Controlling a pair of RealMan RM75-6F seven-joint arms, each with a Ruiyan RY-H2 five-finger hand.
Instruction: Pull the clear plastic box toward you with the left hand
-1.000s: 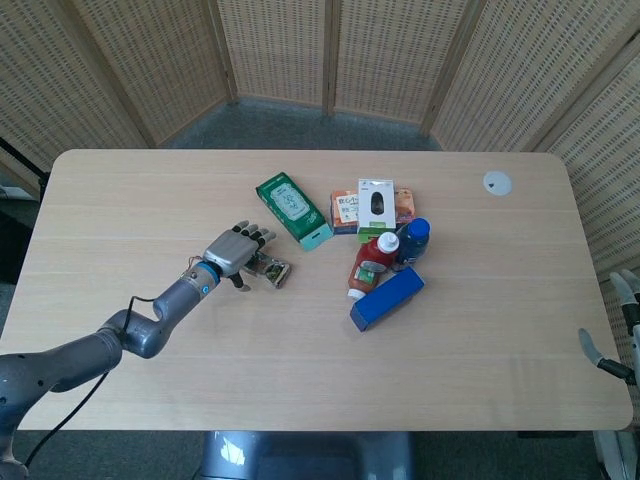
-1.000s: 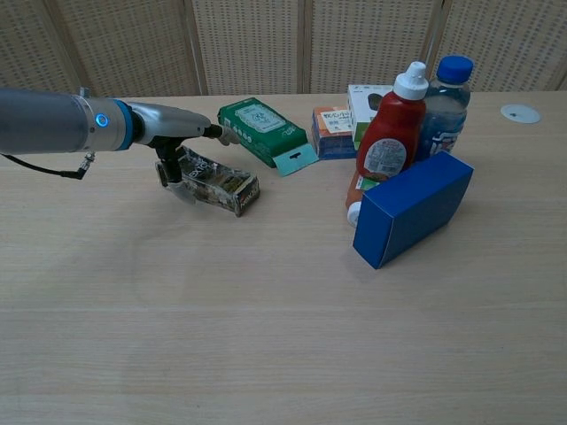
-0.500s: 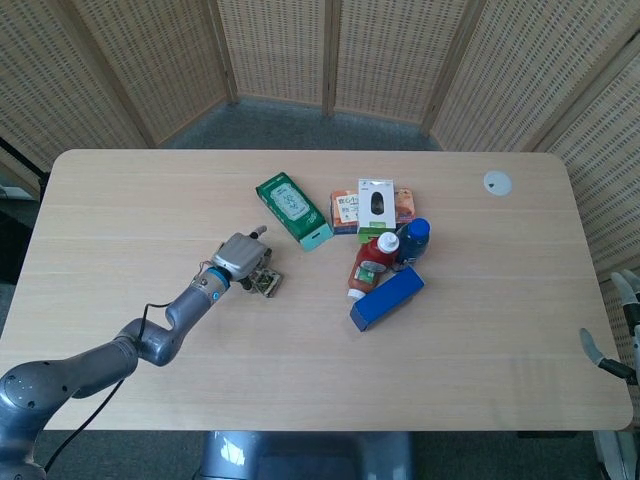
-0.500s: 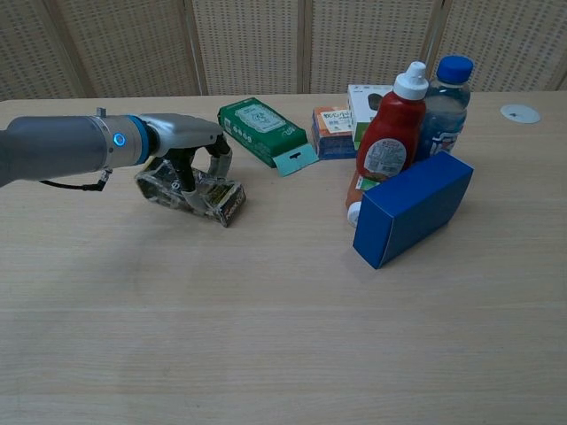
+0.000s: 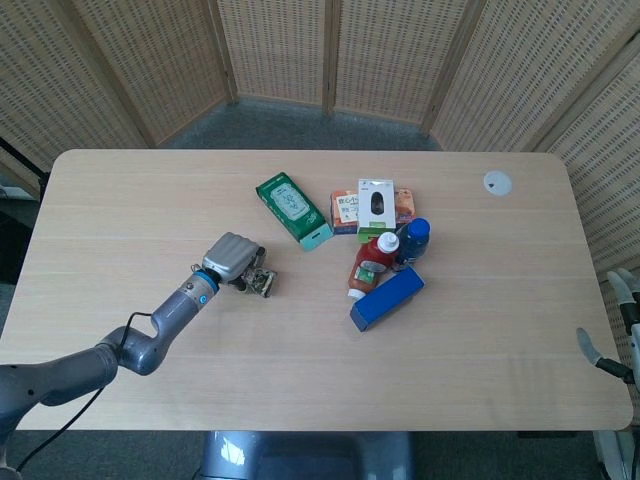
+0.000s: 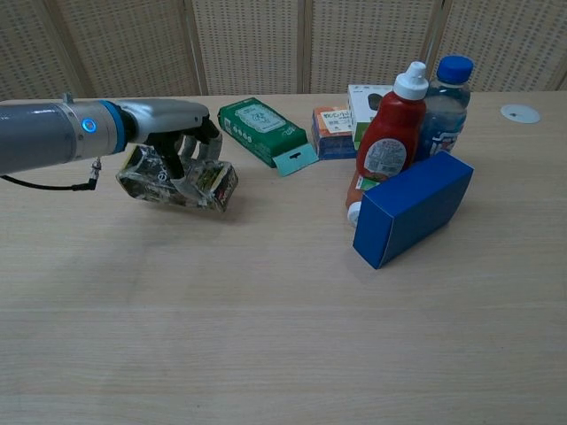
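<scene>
The clear plastic box (image 6: 177, 181), with printed contents showing through, lies left of the table's middle; only its right end (image 5: 260, 285) shows in the head view. My left hand (image 6: 173, 133) comes over it from the left and grips it, fingers curled down its far side and front. From above, the left hand (image 5: 230, 258) covers most of the box. The box looks tilted, with a shadow under it. My right hand (image 5: 612, 330) shows only partly at the right edge, off the table, fingers apart and holding nothing.
A green pack (image 6: 266, 131) lies just right of and behind the box. Further right cluster a ketchup bottle (image 6: 390, 133), a water bottle (image 6: 443, 102), a blue box (image 6: 412, 208) and two small cartons (image 5: 375, 205). A white disc (image 5: 497, 182) sits far right.
The left hand's fingers went from stretched out beside the box to curled around it. The box has shifted left and a little nearer to me.
</scene>
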